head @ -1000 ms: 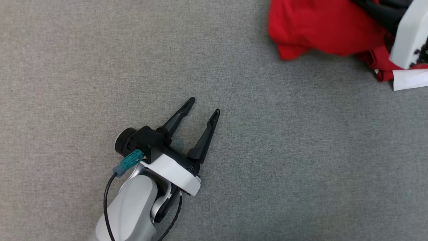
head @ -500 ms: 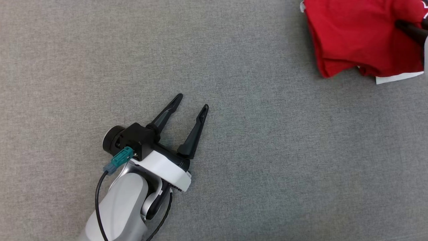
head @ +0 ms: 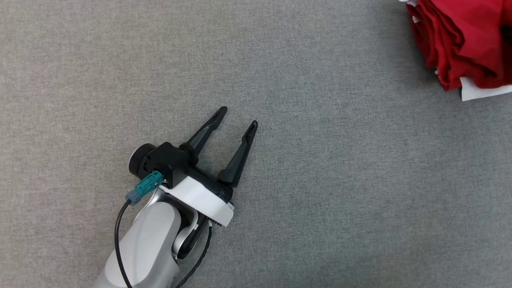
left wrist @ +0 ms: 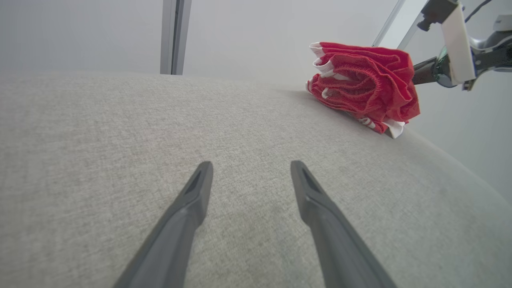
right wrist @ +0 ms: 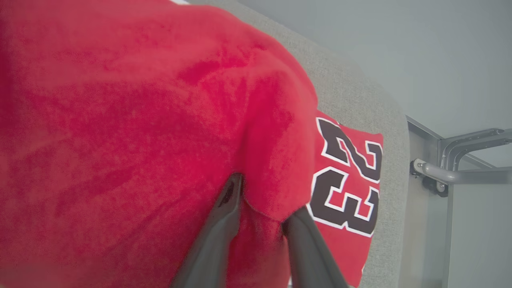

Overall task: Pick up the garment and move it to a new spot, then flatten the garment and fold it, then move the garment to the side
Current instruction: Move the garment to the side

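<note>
The left pincer (head: 239,116) hovers spread, empty, over the grey table (head: 340,180). Far right, the red jersey (head: 460,36) drapes the right pincer (right wrist: 264,198); whether pinched, cannot tell.

Left arm of the two-armed robot: a smooth silver-grey forearm (head: 148,244) capped by a white wrist band (head: 200,198), a black round-ended housing (head: 160,164) and the left claw (head: 239,116) with two long, tapering dark fingers (head: 236,160); a thin black cable (head: 116,236) ends in a teal plug (head: 148,187).
</note>
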{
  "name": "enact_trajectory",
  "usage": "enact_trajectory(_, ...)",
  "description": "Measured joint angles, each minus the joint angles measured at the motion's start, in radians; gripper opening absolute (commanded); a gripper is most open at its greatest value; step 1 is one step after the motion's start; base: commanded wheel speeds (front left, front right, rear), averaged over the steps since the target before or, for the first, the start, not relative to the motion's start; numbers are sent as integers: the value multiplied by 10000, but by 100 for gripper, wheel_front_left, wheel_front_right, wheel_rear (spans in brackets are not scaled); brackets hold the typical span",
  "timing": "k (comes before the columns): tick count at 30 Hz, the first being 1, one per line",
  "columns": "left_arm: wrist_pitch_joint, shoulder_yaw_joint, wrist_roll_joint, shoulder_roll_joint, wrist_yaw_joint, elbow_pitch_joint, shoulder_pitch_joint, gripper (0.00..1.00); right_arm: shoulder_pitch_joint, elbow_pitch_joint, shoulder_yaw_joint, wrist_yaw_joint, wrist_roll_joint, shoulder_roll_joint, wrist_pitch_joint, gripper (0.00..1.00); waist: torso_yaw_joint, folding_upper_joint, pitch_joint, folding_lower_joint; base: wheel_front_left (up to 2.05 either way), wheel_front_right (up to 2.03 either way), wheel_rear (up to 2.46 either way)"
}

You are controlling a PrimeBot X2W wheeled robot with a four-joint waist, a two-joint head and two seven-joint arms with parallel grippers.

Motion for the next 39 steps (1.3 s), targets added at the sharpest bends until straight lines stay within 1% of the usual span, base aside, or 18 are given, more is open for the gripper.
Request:
enact_trajectory(5, -6, 0, -107, 19, 10, 192, 81, 100, 158, 222, 4, 0, -8, 303, 186, 100, 18, 0, -268, 0, 0, 0, 0)
enact_trajectory(9, -42, 10, -165, 38, 58, 318, 267, 100, 212, 449, 2, 0, -92, 412, 291, 100, -30, 0, -607, 0, 0, 0, 0)
enact_trajectory(16, -94, 90, -364, 40, 132, 512, 770, 100, 311, 573, 2, 0, -644, 518, 134, 100, -208, 0, -1567, 0, 0, 0, 0)
enact_trajectory(19, -119, 196, -483, 50, 209, 487, 1032, 100, 204, 374, 4, 0, -725, 556, -431, 100, -312, 0, -2011, 0, 0, 0, 0)
enact_trajectory(20, -146, 313, -564, 59, 263, 430, 1187, 100, 154, 209, -6, 0, -727, 593, -959, 100, -377, 0, -2313, 0, 0, 0, 0)
enact_trajectory(22, -180, 508, -650, 123, 349, 328, 1351, 100, 182, -92, -2, 0, -901, 587, -1379, 100, -433, 0, -2620, 0, 0, 0, 0)
enact_trajectory(23, -182, 648, -708, 176, 397, 263, 1425, 100, 226, -301, -2, 0, -1062, 554, -1592, 100, -456, 0, -2775, 0, 0, 0, 0)
enact_trajectory(28, -207, 1258, -763, 598, 633, -56, 1733, 100, 727, -1166, -109, 0, -945, 209, -2591, 100, -502, 0, -3428, 0, 0, 0, 0)
enact_trajectory(29, -207, 1258, -763, 598, 633, -56, 1733, 100, 727, -1166, -109, 0, -945, 209, -2591, 100, -502, 0, -3428, 0, 0, 0, 0)
enact_trajectory(33, -222, 1693, -775, 886, 826, -447, 1964, 100, 1321, -1735, -713, -2, -662, -226, -3333, 100, -378, 0, -3782, 0, 0, 0, 0)
enact_trajectory(36, -224, 1965, -788, 1009, 1026, -796, 2335, 100, 2062, -2236, -1206, 0, -606, -412, -3777, 100, -255, 0, -3992, 0, 0, 0, 0)
enact_trajectory(39, -224, 2213, -863, 1101, 1172, -1078, 2684, 100, 2972, -2489, -1958, 0, -621, -658, -4197, 100, -115, 0, -4179, 0, 0, 0, 0)
